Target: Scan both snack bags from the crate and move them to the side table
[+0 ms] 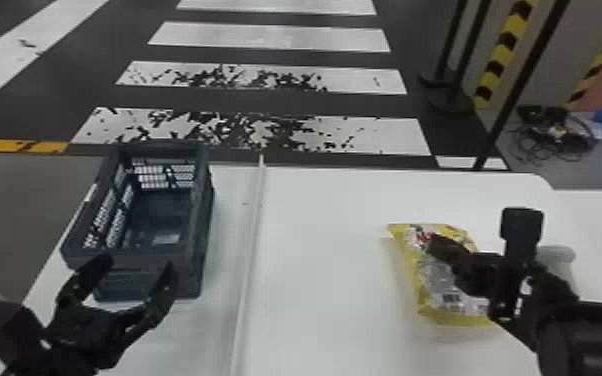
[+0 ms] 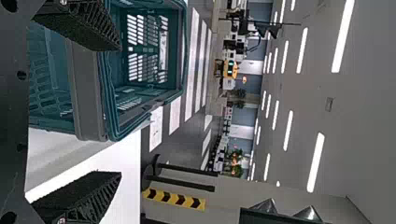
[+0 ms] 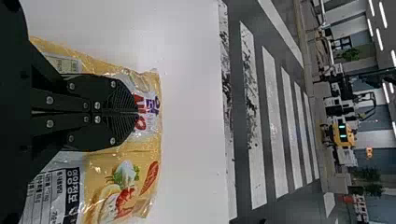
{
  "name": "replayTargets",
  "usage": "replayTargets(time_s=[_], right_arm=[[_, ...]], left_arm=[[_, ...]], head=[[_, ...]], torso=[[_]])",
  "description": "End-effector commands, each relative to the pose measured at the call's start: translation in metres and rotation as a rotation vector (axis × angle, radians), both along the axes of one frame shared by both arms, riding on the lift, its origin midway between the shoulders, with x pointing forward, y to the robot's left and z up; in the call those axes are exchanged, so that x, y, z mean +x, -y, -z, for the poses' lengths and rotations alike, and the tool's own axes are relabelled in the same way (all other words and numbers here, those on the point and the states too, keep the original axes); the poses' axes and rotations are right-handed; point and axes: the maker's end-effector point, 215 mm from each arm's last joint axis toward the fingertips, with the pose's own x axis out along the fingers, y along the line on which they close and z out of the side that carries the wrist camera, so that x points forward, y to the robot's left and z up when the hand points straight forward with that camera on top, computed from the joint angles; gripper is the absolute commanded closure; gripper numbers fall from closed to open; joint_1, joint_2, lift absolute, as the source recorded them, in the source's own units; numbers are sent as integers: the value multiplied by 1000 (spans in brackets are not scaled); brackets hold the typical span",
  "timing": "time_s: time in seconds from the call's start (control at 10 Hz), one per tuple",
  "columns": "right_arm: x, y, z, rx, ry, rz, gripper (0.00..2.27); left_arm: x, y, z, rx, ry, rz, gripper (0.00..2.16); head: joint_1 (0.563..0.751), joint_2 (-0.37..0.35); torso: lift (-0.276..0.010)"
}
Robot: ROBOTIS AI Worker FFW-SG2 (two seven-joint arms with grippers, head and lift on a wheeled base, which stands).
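Near the white bench's (image 1: 322, 260) right edge, the shut right gripper (image 1: 437, 247) is overlying a lettered yellow plastic bag (image 1: 435, 285); the left gripper (image 1: 136, 267) is gaping wide.

Light is shed by bright ceiling strips (image 2: 343, 36); in the left wrist view, the table (image 2: 130, 186) is partly washed out.

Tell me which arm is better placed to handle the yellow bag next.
Right, most likely: the right gripper is over the yellow bag, though shut; the left gripper is open near the crate.
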Motion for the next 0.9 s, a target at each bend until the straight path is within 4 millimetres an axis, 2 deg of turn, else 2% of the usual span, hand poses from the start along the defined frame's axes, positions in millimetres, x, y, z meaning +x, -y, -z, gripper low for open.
replayTargets(time_s=[0.0, 0.1, 0.4, 0.6, 0.8], right_arm=[[1, 6, -25, 1, 42, 12, 2236], [-1, 22, -32, 2, 47, 39, 2236], [-35, 71, -21, 0, 4, 121, 2236], [-44, 79, -15, 0, 2, 132, 2236], [-49, 79, -10, 0, -6, 127, 2236]], left_arm=[[0, 0, 0, 0, 0, -1, 36], [-1, 0, 0, -1, 1, 0, 36], [0, 0, 3, 0, -5, -1, 36], [1, 3, 5, -2, -7, 4, 36], [1, 3, 5, -4, -7, 3, 36]], head=[[695, -17], [695, -19], [695, -67], [695, -98], [695, -116]], torso=[[-99], [-99], [-99], [-99], [-99]])
